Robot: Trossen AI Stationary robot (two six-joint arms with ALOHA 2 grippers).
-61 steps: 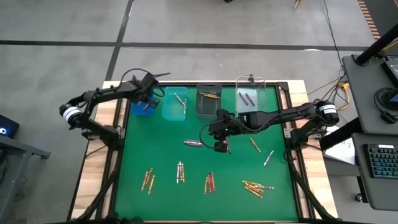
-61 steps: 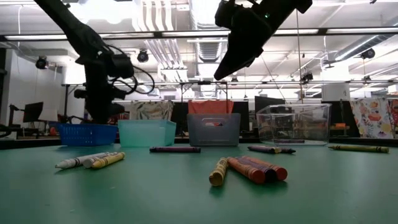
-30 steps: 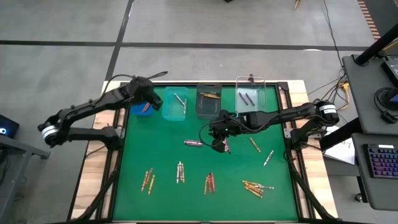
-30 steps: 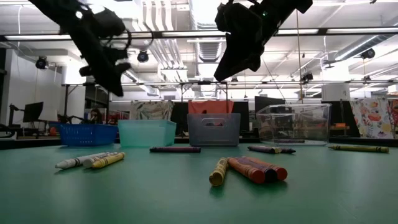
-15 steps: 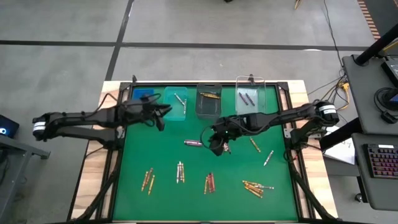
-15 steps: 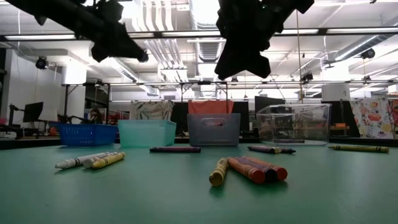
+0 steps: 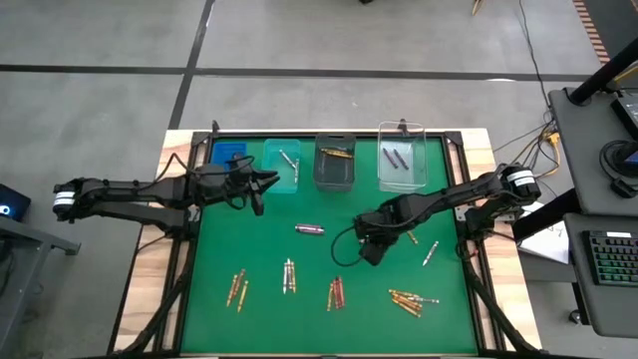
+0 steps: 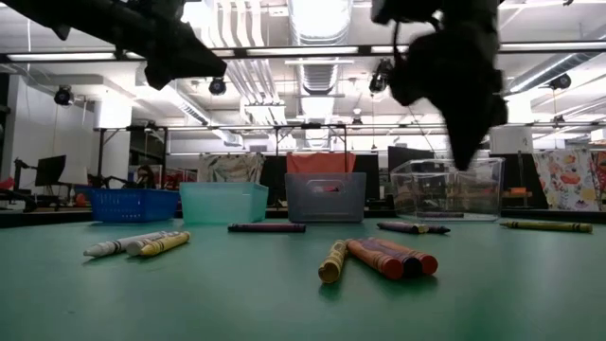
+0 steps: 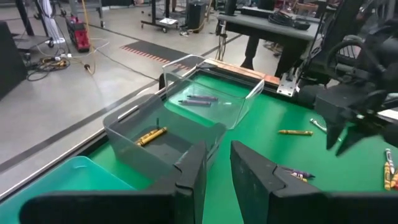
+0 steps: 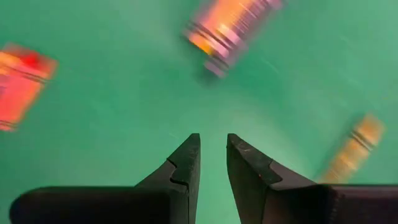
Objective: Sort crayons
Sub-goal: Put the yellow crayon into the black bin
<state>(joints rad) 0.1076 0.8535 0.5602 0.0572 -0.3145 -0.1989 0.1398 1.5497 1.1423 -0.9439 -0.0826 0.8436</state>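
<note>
Your crayons (image 7: pixel 336 292) lie scattered across the green worktop (image 7: pixel 214 259), a few already in the bins (image 7: pixel 335 165). Your right gripper (image 7: pixel 371 254) hovers mid-worktop, jaws slightly apart and empty; your left gripper (image 7: pixel 261 189) likewise, near the bins.

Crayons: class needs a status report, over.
Left tool empty, near the bins. Right tool empty, over the mat. Crayons still scattered. Nothing blocking.

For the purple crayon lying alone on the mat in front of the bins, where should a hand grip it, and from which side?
Grip the purple crayon at mid-length, coming straight down from above. It lies flat, alone on the green mat, its length running left to right, so the fingers should close across its thin width.
</note>
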